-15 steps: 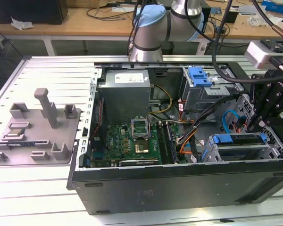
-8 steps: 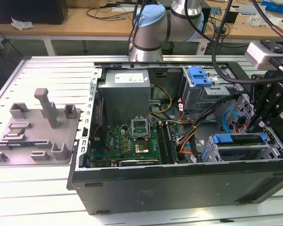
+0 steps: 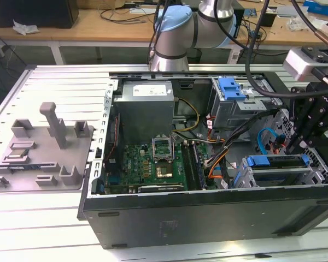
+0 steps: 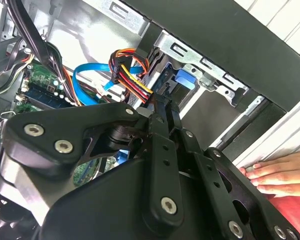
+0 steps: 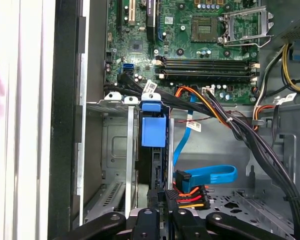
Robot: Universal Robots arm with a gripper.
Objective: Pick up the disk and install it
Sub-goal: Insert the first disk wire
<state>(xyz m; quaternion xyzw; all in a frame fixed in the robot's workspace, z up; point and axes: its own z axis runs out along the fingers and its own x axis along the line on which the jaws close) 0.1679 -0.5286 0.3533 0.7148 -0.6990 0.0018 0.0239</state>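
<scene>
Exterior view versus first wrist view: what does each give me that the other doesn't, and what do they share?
Exterior view alone: the grey fixture tray at that view's left, the power supply box, the robot arm behind the case, and a bare blue bracket on the upper cage.
First wrist view alone: a power plug with red, orange and yellow wires.
Both: the motherboard, the blue flat cable, and the blue-railed disk in the drive cage.

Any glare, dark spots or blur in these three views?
Exterior view: even light, the open computer case front panel dark, arm cropped at the frame top. Second wrist view: the gripper linkage looms black and soft up close, a hand bright at the edge. First wrist view: motherboard sharp, drive cage shadowed.
</scene>
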